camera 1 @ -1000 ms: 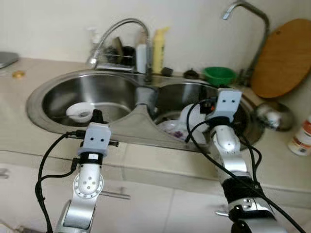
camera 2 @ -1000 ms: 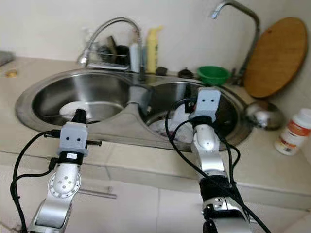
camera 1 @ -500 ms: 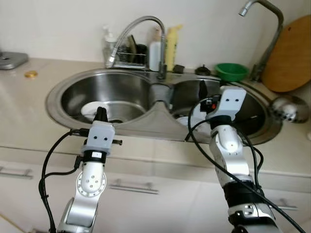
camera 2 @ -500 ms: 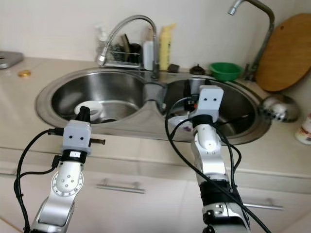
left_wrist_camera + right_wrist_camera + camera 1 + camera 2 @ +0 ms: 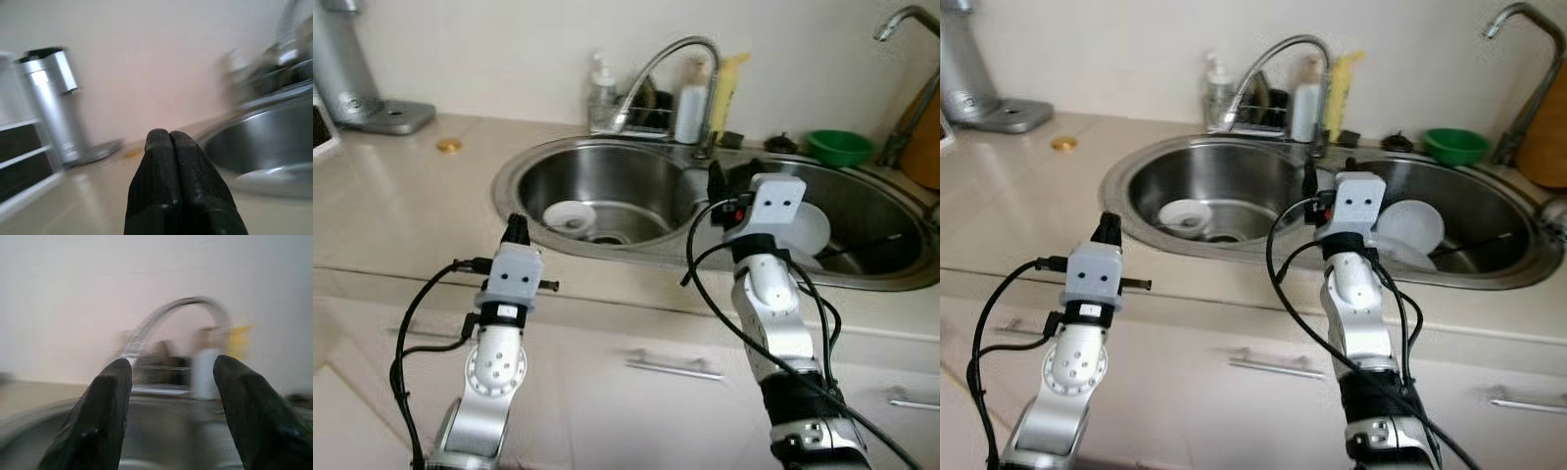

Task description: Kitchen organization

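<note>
A steel double sink (image 5: pixel 505 174) is set into the beige counter. A small white bowl (image 5: pixel 570 214) lies in its left basin and a white plate (image 5: pixel 809 231) leans in the right one. My left gripper (image 5: pixel 516 226) is held up in front of the counter edge, short of the left basin; in the left wrist view its fingers (image 5: pixel 168 147) are pressed together with nothing between them. My right gripper (image 5: pixel 714 182) hovers over the divide between the basins, and its fingers (image 5: pixel 110 396) stand apart, empty.
A curved faucet (image 5: pixel 658 69), a white bottle (image 5: pixel 691 94), a yellow bottle (image 5: pixel 728 82) and a small rack stand behind the sink. A green bowl (image 5: pixel 839 147) sits at the back right. A silver appliance (image 5: pixel 348 70) and a small gold disc (image 5: pixel 448 145) are on the left counter.
The camera has swung left, so the sink has slid right in the picture and the silver appliance has come into view. Both arms have moved a little.
</note>
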Robot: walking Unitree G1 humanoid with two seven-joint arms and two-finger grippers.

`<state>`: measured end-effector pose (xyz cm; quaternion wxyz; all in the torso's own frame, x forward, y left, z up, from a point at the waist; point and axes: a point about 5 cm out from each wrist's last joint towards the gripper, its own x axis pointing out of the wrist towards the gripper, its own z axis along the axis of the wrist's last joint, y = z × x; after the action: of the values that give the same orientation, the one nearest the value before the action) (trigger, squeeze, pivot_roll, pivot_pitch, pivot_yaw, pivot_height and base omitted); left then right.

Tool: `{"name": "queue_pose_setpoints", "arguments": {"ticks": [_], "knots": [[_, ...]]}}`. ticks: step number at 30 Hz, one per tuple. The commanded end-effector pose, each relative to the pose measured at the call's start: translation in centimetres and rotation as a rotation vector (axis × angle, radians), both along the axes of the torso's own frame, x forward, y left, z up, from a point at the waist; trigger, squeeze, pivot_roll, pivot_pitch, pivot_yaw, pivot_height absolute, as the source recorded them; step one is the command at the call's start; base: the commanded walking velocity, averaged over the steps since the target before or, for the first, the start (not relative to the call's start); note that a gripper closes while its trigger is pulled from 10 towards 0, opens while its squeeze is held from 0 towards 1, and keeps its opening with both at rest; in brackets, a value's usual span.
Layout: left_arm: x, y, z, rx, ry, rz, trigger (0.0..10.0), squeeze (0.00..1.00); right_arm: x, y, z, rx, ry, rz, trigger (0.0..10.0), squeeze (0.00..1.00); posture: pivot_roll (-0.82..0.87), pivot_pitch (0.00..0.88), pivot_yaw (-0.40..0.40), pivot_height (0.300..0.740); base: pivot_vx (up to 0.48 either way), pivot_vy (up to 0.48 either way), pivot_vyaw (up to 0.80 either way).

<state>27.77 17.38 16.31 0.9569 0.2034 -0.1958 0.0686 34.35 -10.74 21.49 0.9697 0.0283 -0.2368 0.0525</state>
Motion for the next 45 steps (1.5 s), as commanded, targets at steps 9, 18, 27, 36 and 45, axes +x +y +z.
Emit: {"name": "queue_pose_setpoints", "arguments": {"ticks": [9,18,27,36,45], "knots": [[0.1,-0.7,0.3,0.000,-0.020,-0.022,10.0,0.00,-0.6,-0.3,0.3,-0.036,-0.025,0.000,10.0,0.00,-0.01,0.000,-0.027,0.740,0.000,0.349,0.00],[0.0,-0.8,0.3,0.013,-0.029,-0.025,10.0,0.00,-1.2,0.4,-0.5,-0.032,0.003,0.044,10.0,0.00,-0.01,0.000,-0.029,0.740,0.000,0.000,-0.26],[0.1,-0.9,0.2,0.021,-0.031,-0.027,10.0,0.00,-1.5,0.8,-0.7,-0.029,0.002,0.070,10.0,0.00,-0.02,0.000,-0.031,0.740,0.000,0.000,-0.80],[0.2,-1.4,0.1,0.056,-0.027,-0.042,10.0,0.00,-1.7,0.6,-0.8,-0.034,-0.009,0.070,10.0,0.00,-0.02,0.000,-0.029,0.740,0.000,0.000,-0.80],[0.2,-1.3,0.0,0.064,-0.028,-0.043,10.0,0.00,-1.9,0.7,-1.2,-0.032,-0.005,0.074,10.0,0.00,-0.02,0.000,-0.026,0.740,0.000,0.000,-0.18]]}}
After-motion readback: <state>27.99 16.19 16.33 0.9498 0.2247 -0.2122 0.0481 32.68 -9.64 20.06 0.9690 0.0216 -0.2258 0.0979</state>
